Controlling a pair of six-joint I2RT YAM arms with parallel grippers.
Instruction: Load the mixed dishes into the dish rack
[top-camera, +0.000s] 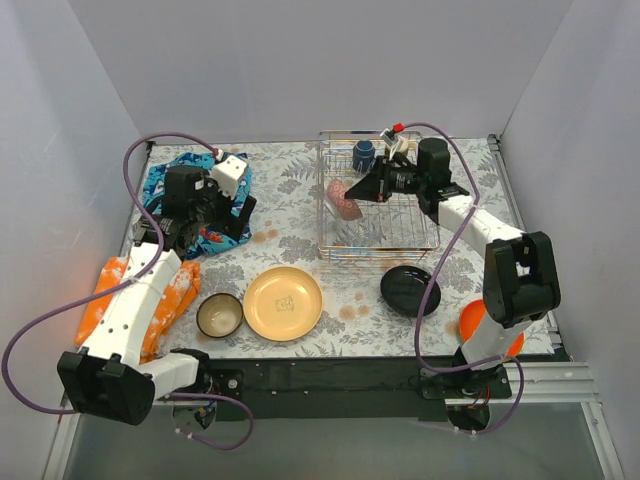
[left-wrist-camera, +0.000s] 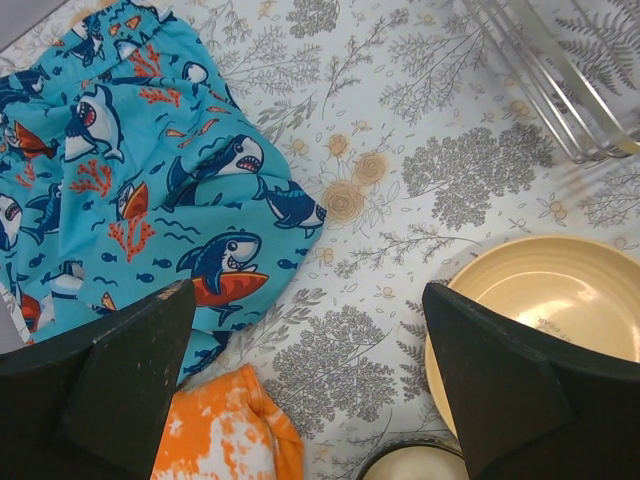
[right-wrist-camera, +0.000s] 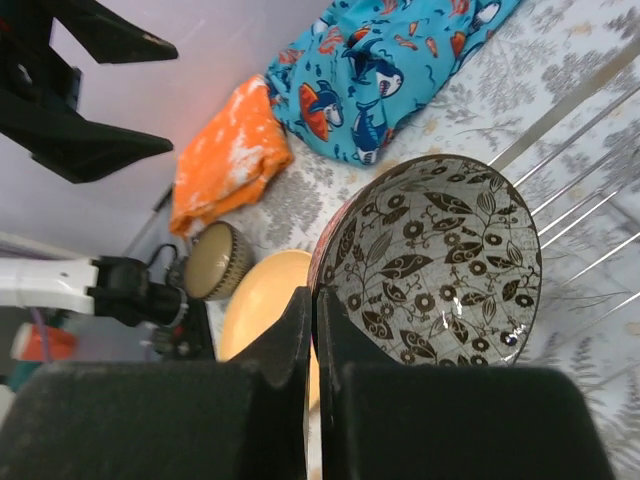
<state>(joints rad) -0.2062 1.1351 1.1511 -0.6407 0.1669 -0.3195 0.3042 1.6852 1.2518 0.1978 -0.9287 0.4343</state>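
My right gripper (top-camera: 362, 190) is shut on the rim of the pink-red patterned bowl (top-camera: 344, 201) and holds it tilted on edge over the left part of the silver dish rack (top-camera: 425, 238). In the right wrist view the fingers (right-wrist-camera: 313, 305) pinch the bowl (right-wrist-camera: 430, 260). A dark blue mug (top-camera: 363, 153) sits in the rack's back. The tan-yellow plate (top-camera: 283, 303), dark brown bowl (top-camera: 219, 314) and black plate (top-camera: 408, 290) lie on the table. An orange plate (top-camera: 470, 322) is partly hidden behind the right arm. My left gripper (left-wrist-camera: 310, 300) is open and empty. The beige cup is mostly hidden behind the right gripper.
The blue shark-patterned cloth (top-camera: 165, 185) lies at the back left under the left gripper (top-camera: 208, 215). The orange cloth (top-camera: 140, 290) lies at the left edge, beside the dark brown bowl. Grey walls close in the back and both sides.
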